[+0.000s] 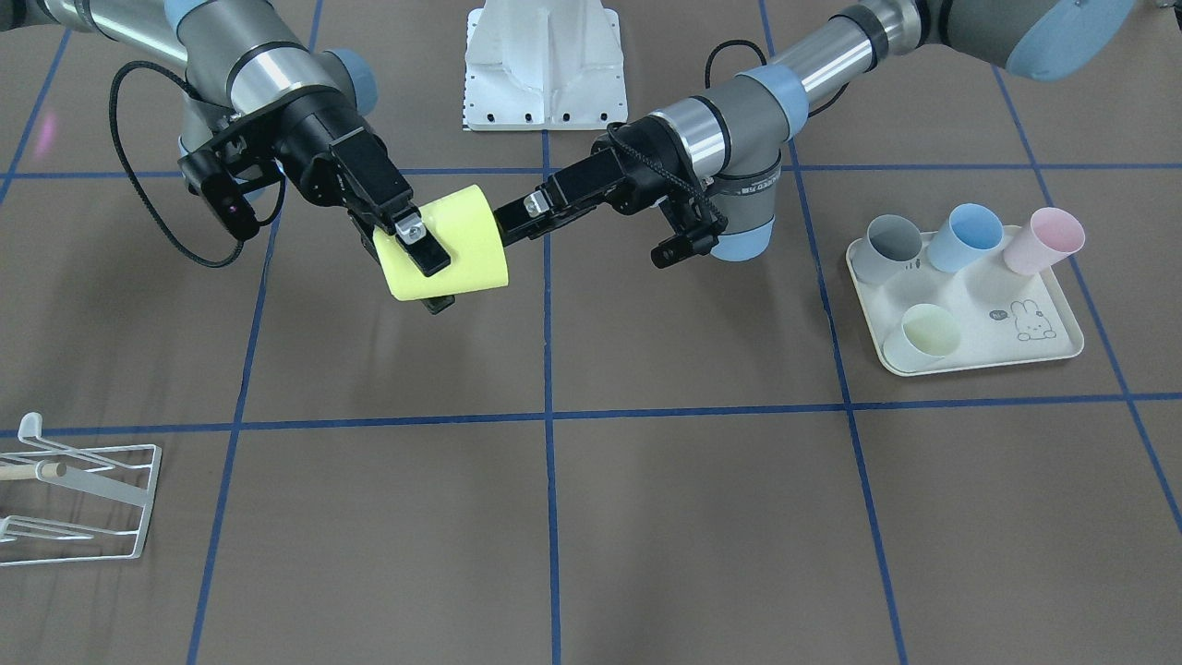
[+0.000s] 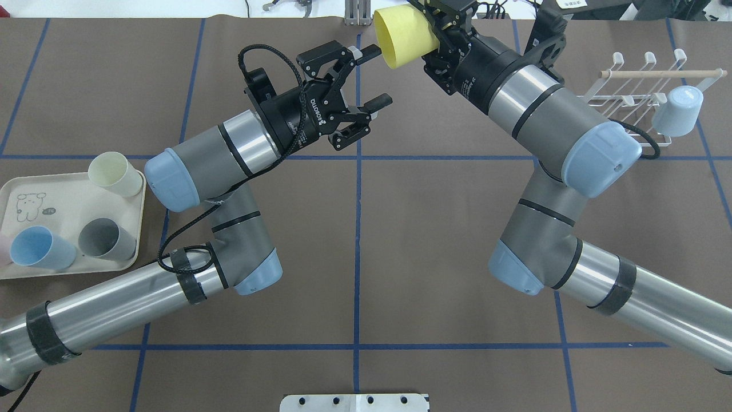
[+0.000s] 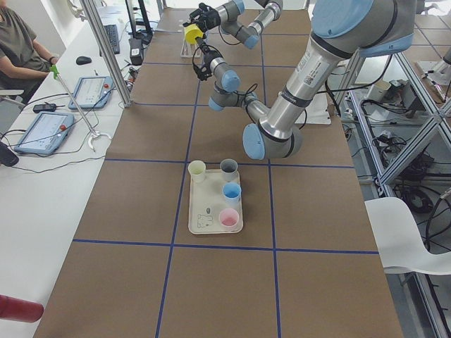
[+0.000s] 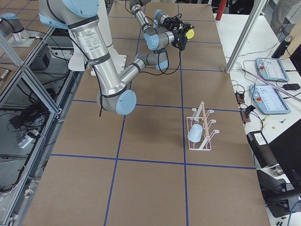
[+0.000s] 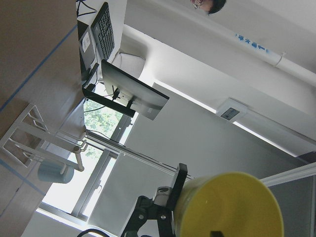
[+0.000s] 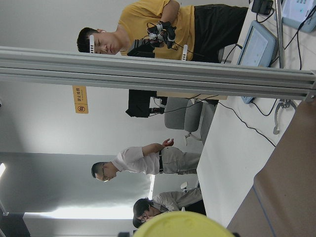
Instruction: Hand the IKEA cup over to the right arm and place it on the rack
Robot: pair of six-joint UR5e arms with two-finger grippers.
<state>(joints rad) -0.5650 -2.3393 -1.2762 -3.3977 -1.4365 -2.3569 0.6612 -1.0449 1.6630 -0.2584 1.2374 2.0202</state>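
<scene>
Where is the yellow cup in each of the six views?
Front-facing: cup left of centre, above middle.
Overhead: cup at top edge, near centre.
Exterior left: cup at top, left of centre.
Exterior right: cup at top, right of centre.
Left wrist: cup bottom right.
Right wrist: cup at bottom edge.
Shared landmark: right gripper clamped on it.

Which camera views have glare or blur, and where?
Left wrist view: the window is blown out, and the yellow cup is close and soft. Right wrist view: that cup's rim is blurred at the bottom edge. Front-facing view: even and sharp.
</scene>
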